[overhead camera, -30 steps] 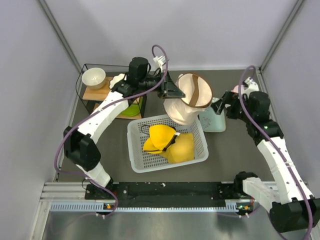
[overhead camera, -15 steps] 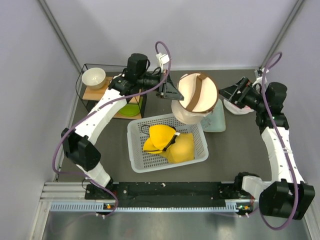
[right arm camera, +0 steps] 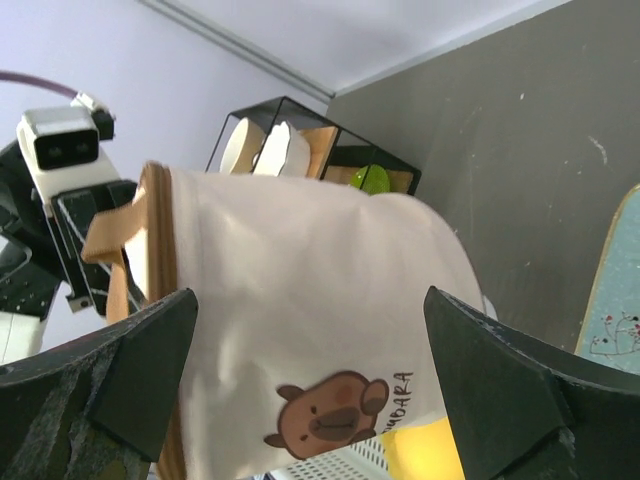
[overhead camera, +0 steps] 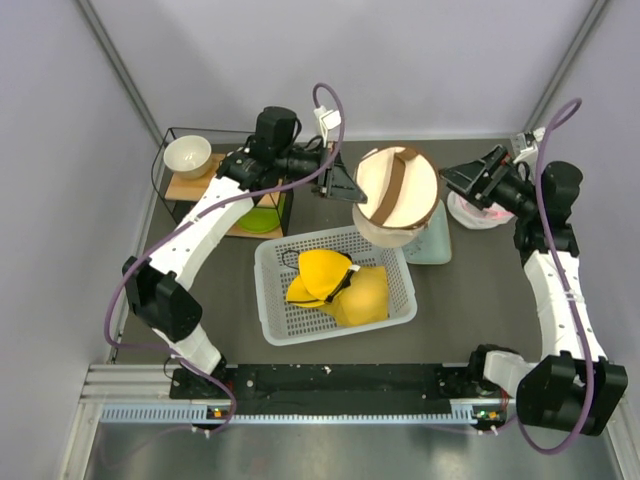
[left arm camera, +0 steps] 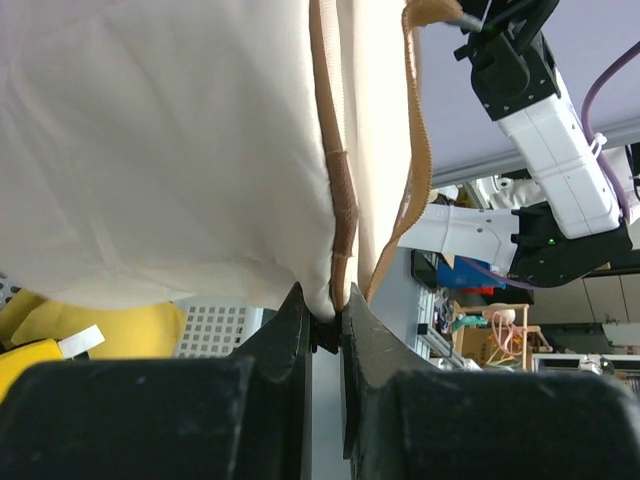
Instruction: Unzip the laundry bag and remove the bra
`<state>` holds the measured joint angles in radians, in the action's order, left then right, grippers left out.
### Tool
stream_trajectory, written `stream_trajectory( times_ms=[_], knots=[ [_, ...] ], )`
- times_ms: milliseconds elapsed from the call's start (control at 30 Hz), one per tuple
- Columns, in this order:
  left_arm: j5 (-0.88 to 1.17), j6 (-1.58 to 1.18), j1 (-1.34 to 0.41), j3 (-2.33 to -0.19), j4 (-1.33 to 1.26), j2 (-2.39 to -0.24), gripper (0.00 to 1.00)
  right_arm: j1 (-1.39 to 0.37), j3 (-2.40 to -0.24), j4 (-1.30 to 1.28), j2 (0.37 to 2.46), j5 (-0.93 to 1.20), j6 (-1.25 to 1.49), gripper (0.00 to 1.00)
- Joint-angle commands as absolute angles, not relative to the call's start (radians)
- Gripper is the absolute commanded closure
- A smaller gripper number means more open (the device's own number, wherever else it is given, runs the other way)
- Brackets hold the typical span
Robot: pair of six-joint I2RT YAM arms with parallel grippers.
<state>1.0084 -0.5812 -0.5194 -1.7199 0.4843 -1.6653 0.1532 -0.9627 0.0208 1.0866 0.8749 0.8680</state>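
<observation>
Laundry bag (overhead camera: pixel 415 195) pinched between left fingers (left arm camera: pixel 285 345), plain only in wrist view; right fingers (right arm camera: pixel 500 385) spread, empty.

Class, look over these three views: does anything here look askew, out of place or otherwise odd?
Yes: the laundry bag is not resting flat. It hangs tipped above the far rim of the white basket, pinched at a brown-trimmed seam by the left gripper alone. The right gripper is open and apart from it.

laundry bag (left arm camera: pixel 150 150) cropped at top and left in the left wrist view, its inside hidden, left gripper fingers blurred, cut off below
</observation>
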Motion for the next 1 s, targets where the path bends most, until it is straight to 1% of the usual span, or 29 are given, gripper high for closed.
stream_trajectory(
  times_ms=[0, 167, 300, 500, 533, 567, 633, 667, 700, 733, 767, 800, 867, 900, 933, 967],
  knots=[
    [1.020, -0.512, -0.532, -1.758, 0.508, -1.651, 1.00, 0.195, -0.963, 0.075, 1.054, 0.865, 0.887, 0.03],
    [1.019, -0.503, -0.534, -1.752, 0.512, -1.640, 1.00, 0.195, -0.963, 0.090, 1.060, 0.890, 0.881, 0.04],
    [1.025, -0.508, -0.546, -1.770, 0.512, -1.654, 1.00, 0.187, -1.009, 0.003, 1.123, 1.012, 0.789, 0.04],
    [1.032, -0.503, -0.560, -1.784, 0.512, -1.664, 1.00, 0.083, -1.045, -0.112, 1.164, 1.014, 0.675, 0.04],
    [1.037, -0.502, -0.561, -1.784, 0.512, -1.667, 1.00, 0.074, -1.046, -0.110, 1.167, 1.012, 0.675, 0.05],
    [1.042, -0.497, -0.561, -1.784, 0.515, -1.666, 1.00, 0.057, -1.048, -0.109, 1.170, 1.009, 0.673, 0.09],
    [1.043, -0.485, -0.565, -1.784, 0.520, -1.672, 1.00, 0.055, -1.043, -0.101, 1.167, 0.982, 0.692, 0.34],
    [1.043, -0.479, -0.565, -1.786, 0.531, -1.677, 1.00, 0.055, -1.039, -0.092, 1.161, 0.964, 0.699, 0.51],
    [1.029, -0.474, -0.565, -1.799, 0.543, -1.683, 1.00, 0.055, -1.026, -0.084, 1.149, 0.927, 0.712, 0.94],
    [1.017, -0.472, -0.563, -1.812, 0.552, -1.704, 1.00, 0.057, -1.017, -0.074, 1.140, 0.910, 0.751, 1.00],
    [0.997, -0.476, -0.563, -1.830, 0.569, -1.716, 0.98, 0.055, -1.008, -0.063, 1.134, 0.888, 0.771, 1.00],
    [0.948, -0.485, -0.558, -1.870, 0.601, -1.727, 0.90, 0.057, -0.984, -0.057, 1.108, 0.834, 0.796, 1.00],
    [0.872, -0.500, -0.554, -1.910, 0.627, -1.744, 0.64, 0.057, -0.953, -0.052, 1.075, 0.726, 0.886, 1.00],
    [0.838, -0.506, -0.552, -1.928, 0.624, -1.737, 0.39, 0.055, -0.918, -0.037, 1.053, 0.689, 0.920, 1.00],
    [0.771, -0.515, -0.552, -1.934, 0.620, -1.715, 0.29, 0.055, -0.893, -0.016, 1.004, 0.652, 1.007, 1.00],
    [0.746, -0.537, -0.552, -1.939, 0.615, -1.701, 0.19, 0.055, -0.870, -0.009, 0.974, 0.565, 1.055, 1.00]
  ],
)
